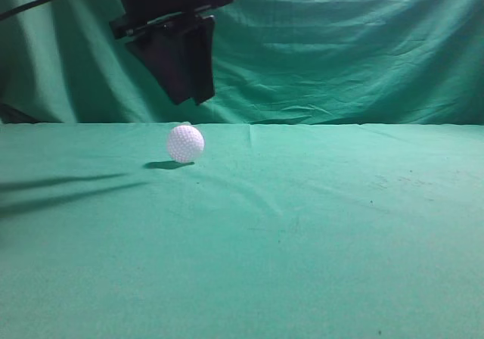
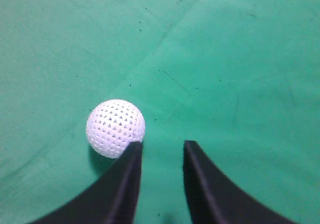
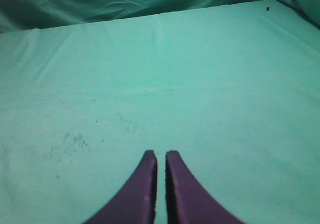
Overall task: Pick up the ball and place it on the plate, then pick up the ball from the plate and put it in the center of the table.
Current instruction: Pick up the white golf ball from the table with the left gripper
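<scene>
We see the golf ball (image 1: 185,143) resting on the green bench (image 1: 318,225), left of centre. Our left gripper (image 2: 161,151) hangs above it with its jaws parted and holding nothing; the ball lies just outside the left finger (image 2: 127,184). Our right gripper (image 3: 161,161) has its jaws nearly together over bare cloth.
</scene>
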`<state>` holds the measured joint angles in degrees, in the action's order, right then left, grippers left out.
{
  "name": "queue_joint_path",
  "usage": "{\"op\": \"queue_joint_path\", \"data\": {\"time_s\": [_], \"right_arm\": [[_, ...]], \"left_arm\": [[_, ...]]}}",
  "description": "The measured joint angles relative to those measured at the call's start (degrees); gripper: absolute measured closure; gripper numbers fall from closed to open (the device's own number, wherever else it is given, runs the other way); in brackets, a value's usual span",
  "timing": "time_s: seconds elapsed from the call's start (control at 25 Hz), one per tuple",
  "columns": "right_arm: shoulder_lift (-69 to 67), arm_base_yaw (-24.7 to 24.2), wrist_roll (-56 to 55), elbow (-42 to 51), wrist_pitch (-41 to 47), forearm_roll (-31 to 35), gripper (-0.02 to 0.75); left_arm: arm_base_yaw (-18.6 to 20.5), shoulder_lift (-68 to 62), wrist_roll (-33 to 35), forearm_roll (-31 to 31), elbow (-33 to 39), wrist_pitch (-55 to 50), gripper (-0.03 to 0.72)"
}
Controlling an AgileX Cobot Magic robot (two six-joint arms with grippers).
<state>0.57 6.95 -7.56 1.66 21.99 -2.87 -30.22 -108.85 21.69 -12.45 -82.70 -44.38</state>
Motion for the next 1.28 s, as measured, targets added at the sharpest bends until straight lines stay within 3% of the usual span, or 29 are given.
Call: {"op": "queue_joint_path", "data": {"time_s": [0.16, 0.2, 0.28, 0.92, 1.0, 1.28], "right_arm": [[0.0, 0.0, 0.0, 0.0, 0.0, 0.0, 0.689], [0.0, 0.0, 0.0, 0.0, 0.0, 0.0, 0.689], [0.0, 0.0, 0.0, 0.0, 0.0, 0.0, 0.689], [0.0, 0.0, 0.0, 0.0, 0.0, 0.0, 0.689], [0.0, 0.0, 0.0, 0.0, 0.0, 0.0, 0.689], [0.0, 0.0, 0.0, 0.0, 0.0, 0.0, 0.689]], "left_arm": [[0.0, -0.35, -2.04, 0.52, 0.0, 2.51, 0.151], [0.0, -0.42, -2.15, 0.52, 0.0, 3.09, 0.087], [0.0, -0.88, -3.68, 1.18, 0.0, 3.53, 0.03], [0.0, -8.36, -7.13, 7.01, -2.72, 7.04, 0.044], [0.0, -9.02, -7.92, 7.01, -2.83, 7.04, 0.105], [0.0, -10.35, -8.08, 7.01, -2.94, 5.75, 0.103]]}}
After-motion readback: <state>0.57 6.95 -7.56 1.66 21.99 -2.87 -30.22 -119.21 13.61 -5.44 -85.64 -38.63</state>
